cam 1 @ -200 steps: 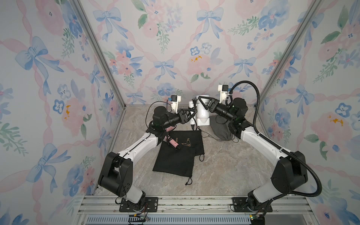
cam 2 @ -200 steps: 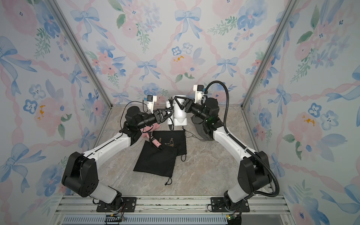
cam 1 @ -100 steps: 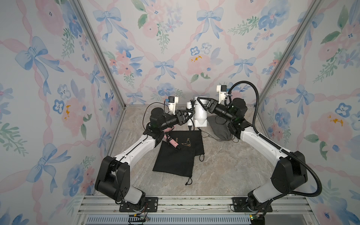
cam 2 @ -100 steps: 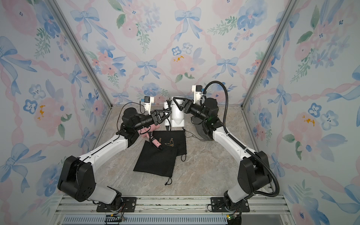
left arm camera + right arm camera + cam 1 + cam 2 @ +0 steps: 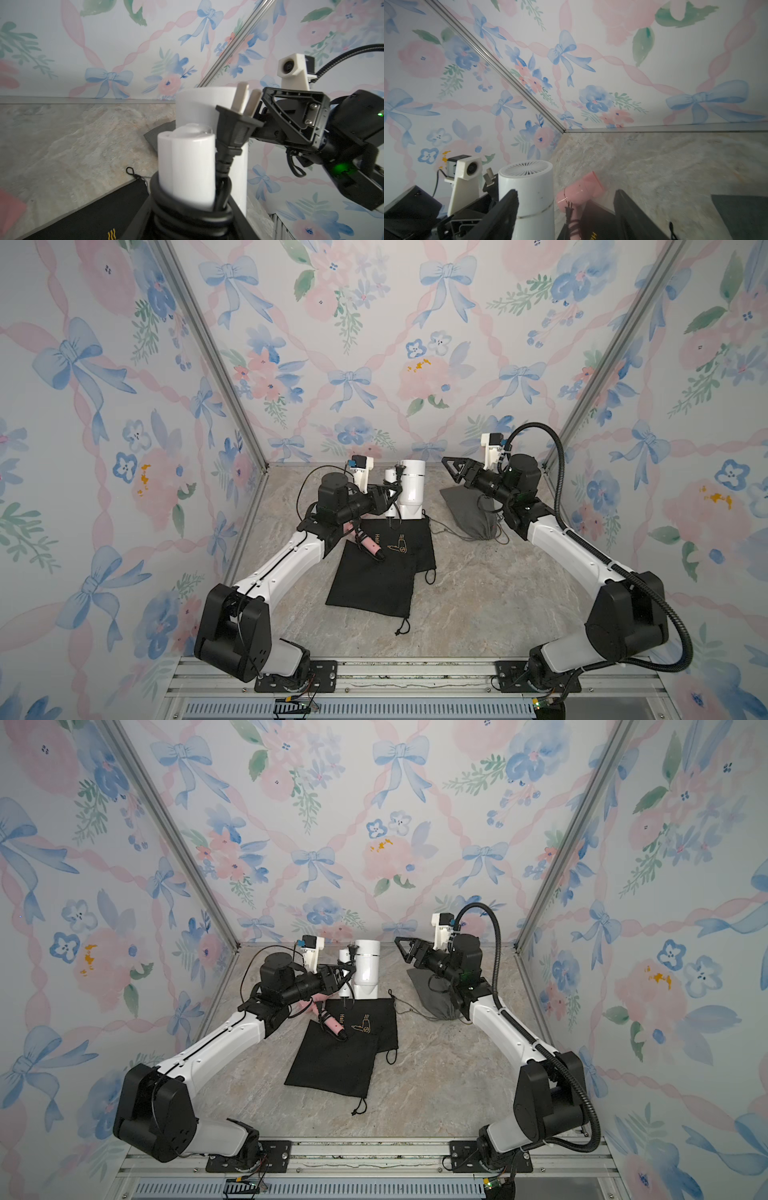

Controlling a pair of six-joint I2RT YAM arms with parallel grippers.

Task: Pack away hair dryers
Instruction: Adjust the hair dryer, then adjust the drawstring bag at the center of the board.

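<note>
a white cylindrical plastic hair dryer [image 5: 409, 489] is held upright in the air above the back of the marble-patterned table [image 5: 478, 593]. the left hand [image 5: 391, 498] grips its folded handle and coiled black cord [image 5: 223, 166]. the right hand [image 5: 449, 467] is wide open nearby, not touching, beside a grey cloth pouch [image 5: 467, 514]. a pink hair dryer [image 5: 368, 545] lies on flat black drawstring pouches [image 5: 374, 585], its barrel hidden under the left arm [image 5: 291, 560].

Both top views look down from high above the front rail [image 5: 374, 672] toward the back wall [image 5: 374, 344], far enough to take in the whole table [image 5: 478, 593], left claw [image 5: 390, 497] facing right claw [image 5: 452, 469]. The left wrist view looks out along its claw, very close to the white hair dryer [image 5: 187, 164] just ahead, the right claw beyond it; the right wrist view looks between its own jaws from farther back at that same dryer.
</note>
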